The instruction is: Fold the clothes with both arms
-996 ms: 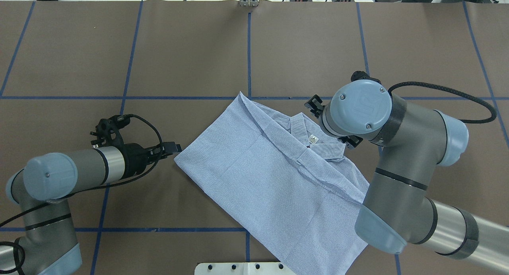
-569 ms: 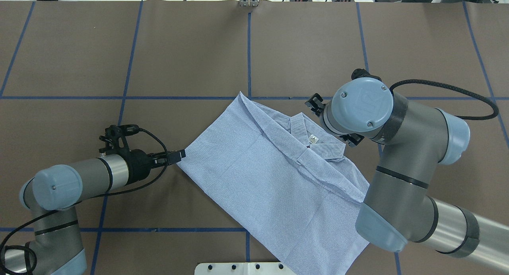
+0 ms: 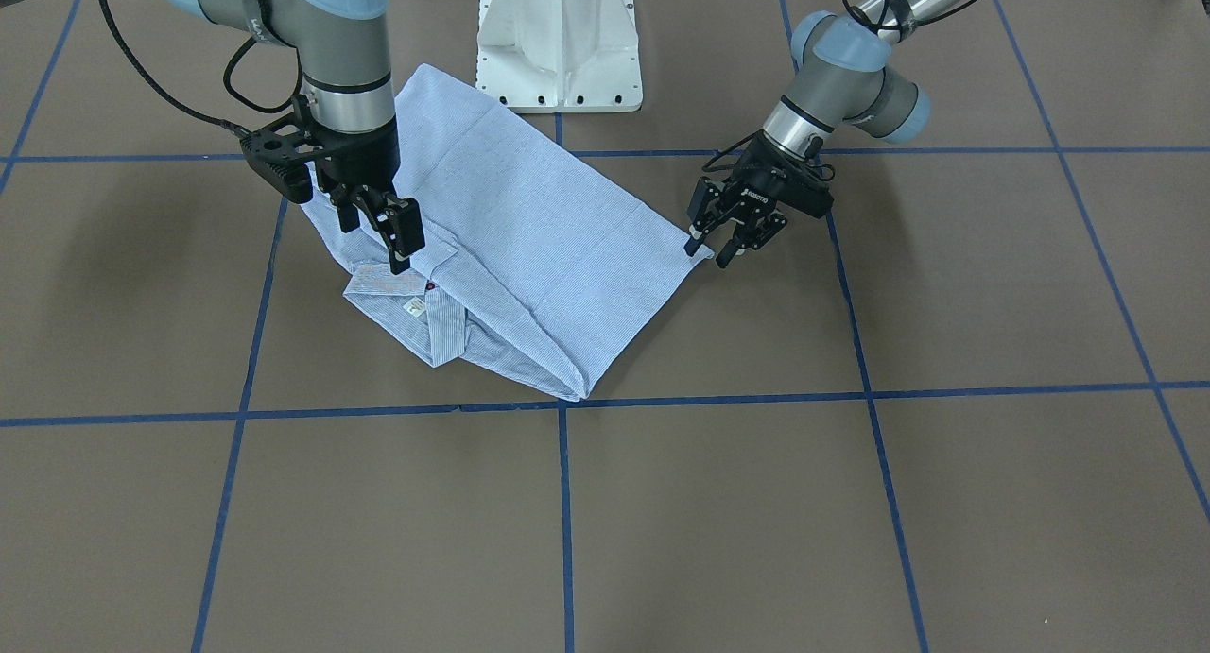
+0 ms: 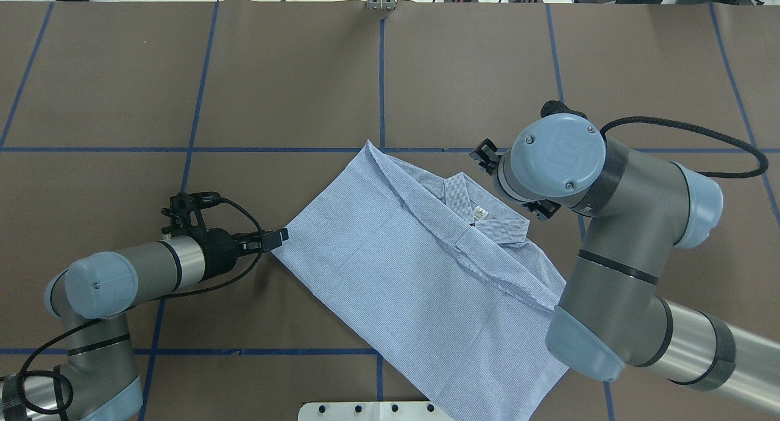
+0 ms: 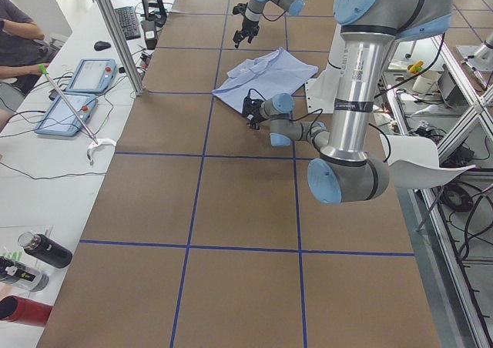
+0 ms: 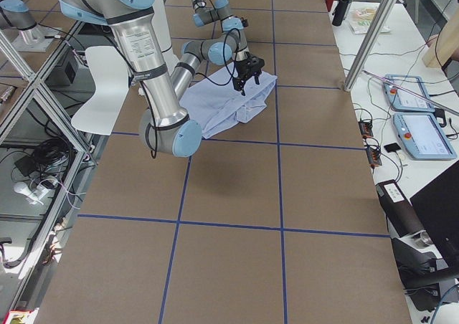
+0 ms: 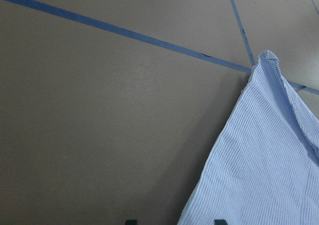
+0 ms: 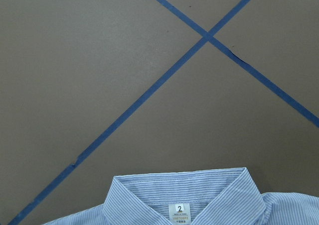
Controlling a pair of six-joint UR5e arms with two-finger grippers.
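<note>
Overhead exterior first: closest to the white pedestal (image 4: 365,410), hem end of the striped shirt (image 4: 414,275), folded to a long band and lying flat, diagonal, on the brown table (image 4: 274,74) taped with blue lines (image 4: 382,80). Farther out, left gripper (image 4: 279,238) low at the band's left corner, fingers (image 3: 695,232) parted with the cloth edge between them, not clamped. Beyond, right gripper (image 3: 375,247) above the collar (image 4: 487,226), small white label (image 4: 479,213) showing, fingers spread, gripping nothing.

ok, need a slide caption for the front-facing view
Part-folded striped shirt on the table: left tool open at one corner, right tool open by the collar.
</note>
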